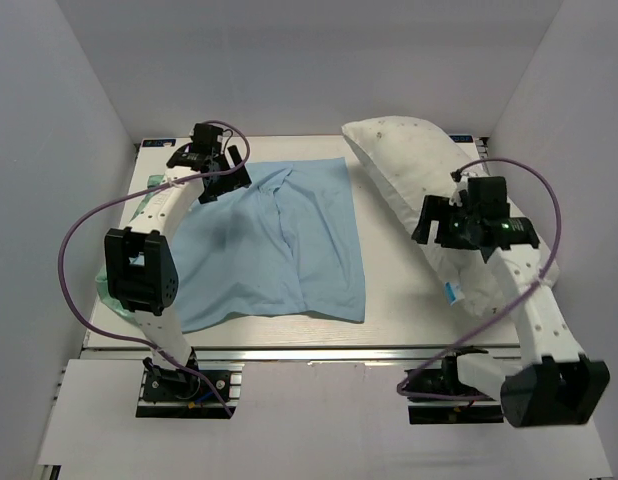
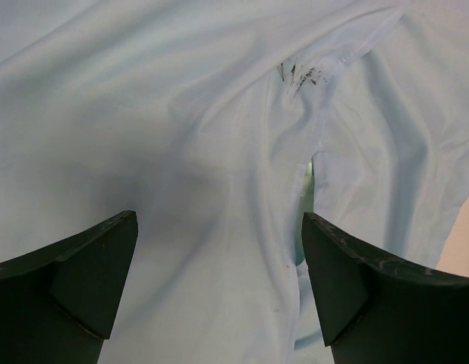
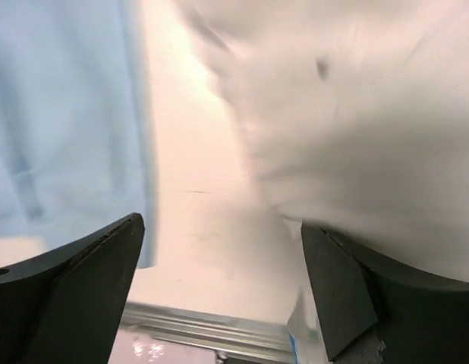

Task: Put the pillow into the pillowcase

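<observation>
The pillowcase [image 1: 279, 250] lies flat on the table's left half, plain light blue side up; a sliver of its green face [image 2: 306, 182] shows in a fold. My left gripper [image 1: 229, 172] hovers over its far left corner, open. In the left wrist view, only blue cloth [image 2: 181, 152] lies beneath the left gripper [image 2: 219, 227], nothing between the fingers. The white speckled pillow [image 1: 409, 160] lies diagonally along the right side, with a blue tag [image 1: 452, 293] at its near end. My right gripper [image 1: 434, 228] is open above the pillow's [image 3: 356, 114] left edge, holding nothing.
A strip of bare table [image 1: 389, 280] runs between pillowcase and pillow. The table's metal front rail [image 3: 212, 330] shows low in the right wrist view. White walls close in on the left, back and right. The left arm's purple cable [image 1: 74, 240] loops over the left edge.
</observation>
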Controlling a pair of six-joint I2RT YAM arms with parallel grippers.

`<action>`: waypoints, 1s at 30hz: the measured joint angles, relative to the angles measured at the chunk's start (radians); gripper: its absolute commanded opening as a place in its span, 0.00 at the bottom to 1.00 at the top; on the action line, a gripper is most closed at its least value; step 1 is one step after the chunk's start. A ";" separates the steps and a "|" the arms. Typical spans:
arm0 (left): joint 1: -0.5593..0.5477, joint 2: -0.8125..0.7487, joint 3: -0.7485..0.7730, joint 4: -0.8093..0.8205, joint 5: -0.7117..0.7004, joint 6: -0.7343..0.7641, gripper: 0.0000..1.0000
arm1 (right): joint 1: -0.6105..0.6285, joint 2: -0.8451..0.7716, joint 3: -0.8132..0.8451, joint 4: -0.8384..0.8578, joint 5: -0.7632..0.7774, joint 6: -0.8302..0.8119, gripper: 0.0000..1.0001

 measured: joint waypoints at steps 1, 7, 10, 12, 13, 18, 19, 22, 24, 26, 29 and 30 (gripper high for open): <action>0.000 0.001 0.006 -0.003 0.000 0.002 0.98 | 0.008 -0.042 0.011 0.006 -0.059 -0.012 0.89; 0.000 0.010 0.049 -0.015 0.001 0.004 0.98 | 0.015 -0.082 0.169 0.131 -0.246 -0.005 0.89; 0.000 0.026 0.063 -0.018 0.001 0.004 0.98 | 0.016 0.021 0.272 0.174 -0.188 0.054 0.89; 0.000 0.038 0.066 -0.018 0.003 0.004 0.98 | 0.017 0.150 0.382 0.192 -0.105 0.107 0.89; 0.000 0.046 0.066 -0.019 0.004 0.004 0.98 | 0.016 0.235 0.457 0.189 -0.061 0.134 0.89; 0.000 0.082 0.070 -0.033 0.013 0.004 0.98 | 0.031 0.721 0.888 0.134 0.105 0.267 0.89; 0.000 0.088 0.071 -0.035 0.015 0.004 0.98 | 0.039 0.811 0.976 0.108 0.127 0.287 0.89; 0.000 0.113 0.096 -0.052 0.017 0.004 0.98 | 0.078 1.019 1.137 0.046 0.182 0.346 0.89; 0.000 0.122 0.107 -0.058 0.018 0.004 0.98 | 0.108 1.100 1.156 0.012 0.227 0.380 0.89; 0.000 0.124 0.110 -0.066 0.018 0.004 0.98 | 0.130 1.142 1.152 0.003 0.254 0.397 0.89; 0.000 0.124 0.110 -0.071 0.029 0.004 0.98 | 0.146 1.156 1.143 0.010 0.279 0.401 0.72; 0.000 0.124 0.110 -0.071 0.036 0.003 0.98 | 0.146 1.156 1.138 0.016 0.283 0.397 0.49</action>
